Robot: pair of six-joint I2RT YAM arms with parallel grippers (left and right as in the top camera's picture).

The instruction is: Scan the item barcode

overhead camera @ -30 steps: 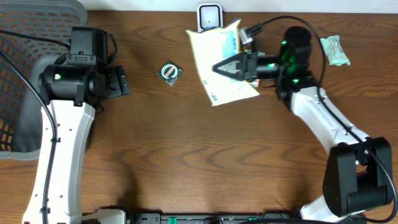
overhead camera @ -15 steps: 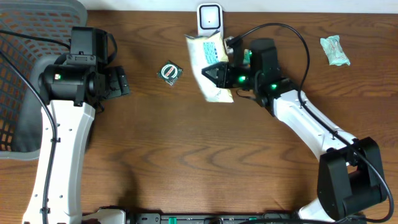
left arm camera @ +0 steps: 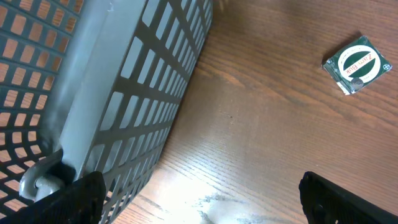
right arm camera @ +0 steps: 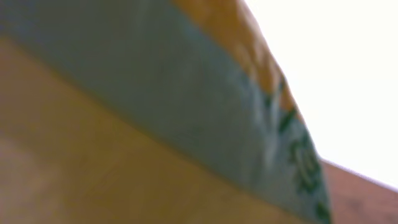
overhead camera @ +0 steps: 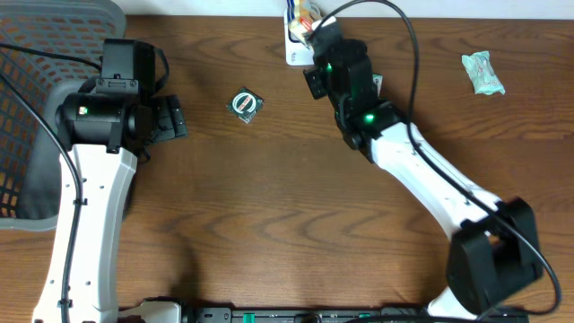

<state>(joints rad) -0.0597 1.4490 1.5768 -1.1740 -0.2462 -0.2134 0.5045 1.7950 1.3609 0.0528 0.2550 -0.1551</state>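
The right hand is clamped on the packet at the scanner; its wrist view shows only blur. The left hand gapes empty; its view resolves the basket grid.

A brown wooden table carries a square green packet, a scanner and a pale wrapper.

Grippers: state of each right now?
Left gripper: open, empty.
Right gripper: shut on the cream paper packet, held at the white scanner.
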